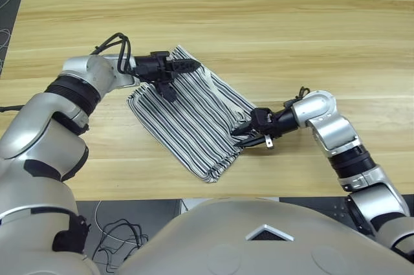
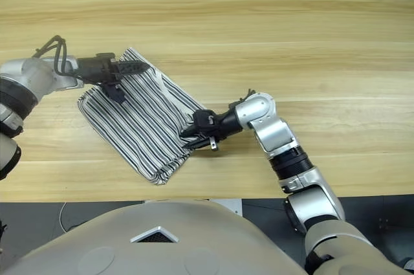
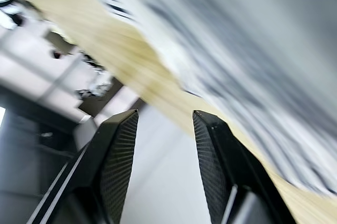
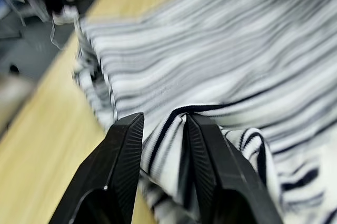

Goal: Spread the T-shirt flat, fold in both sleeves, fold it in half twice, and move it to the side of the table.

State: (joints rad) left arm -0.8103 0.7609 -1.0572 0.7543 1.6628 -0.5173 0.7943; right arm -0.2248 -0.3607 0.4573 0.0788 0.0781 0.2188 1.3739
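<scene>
We see open wood on the counter beyond and to the right of the folded T-shirt. 3 things block passage: the T-shirt, the left gripper over its far corner, and the right gripper at its right edge.

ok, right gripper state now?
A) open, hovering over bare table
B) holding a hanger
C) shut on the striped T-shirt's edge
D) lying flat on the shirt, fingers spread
C: the right gripper has a fold of the T-shirt pinched between its fingers, at the shirt's right edge.
</scene>
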